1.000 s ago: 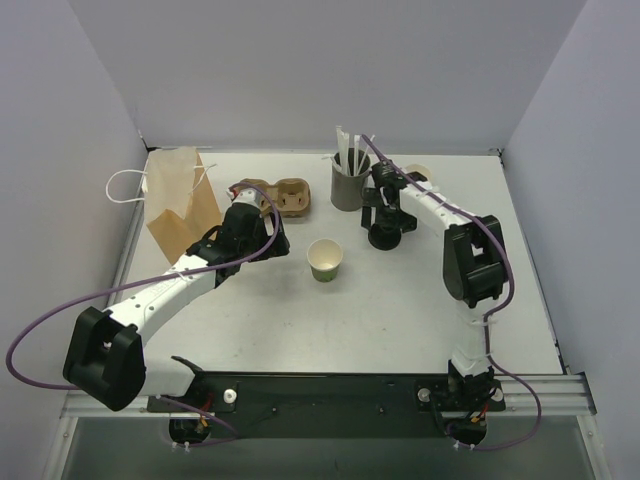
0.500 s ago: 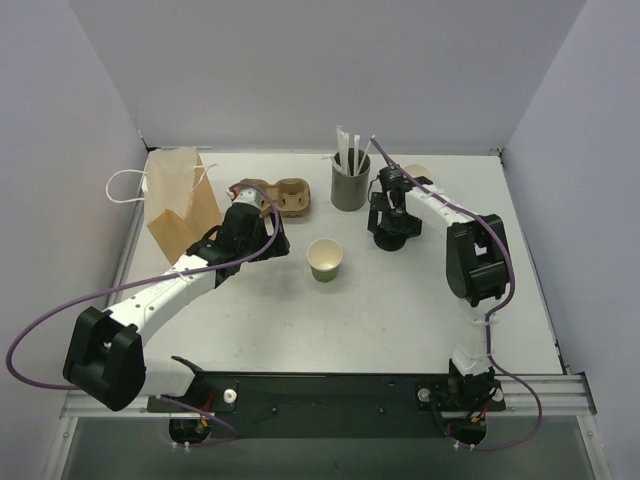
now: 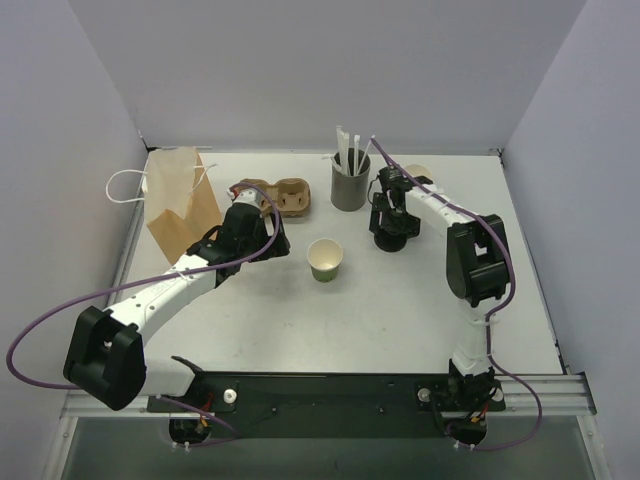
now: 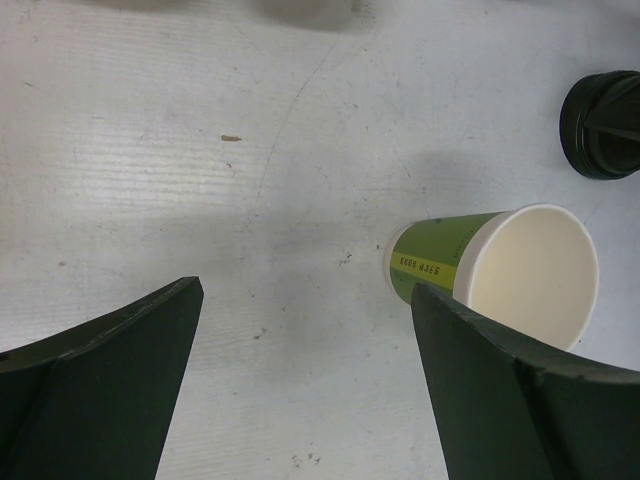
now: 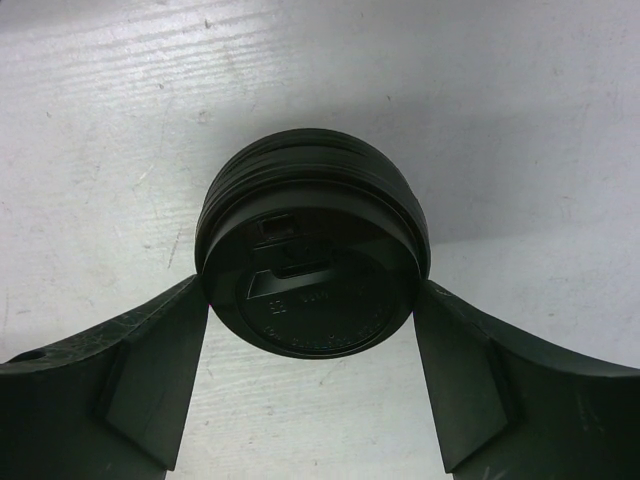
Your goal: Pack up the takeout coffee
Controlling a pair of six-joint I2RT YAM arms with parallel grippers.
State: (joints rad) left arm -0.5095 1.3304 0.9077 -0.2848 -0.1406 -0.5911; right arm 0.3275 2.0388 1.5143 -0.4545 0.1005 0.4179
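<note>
R gripper (image 5: 312,310) straddles stack of black cup (image 5: 310,265) lids, fingers at lid edge, contact unclear; L gripper (image 4: 305,330) spread open, empty; carrier tray (image 3: 283,196) awaits cup.

A brown paper bag (image 3: 183,198) with white handles stands at the upper left of the white desk (image 3: 400,310). Right of it lies a cardboard cup carrier (image 3: 286,196), then a grey holder (image 3: 349,184) with white straws. An open, lidless green cup (image 3: 325,260) stands near the centre.
</note>
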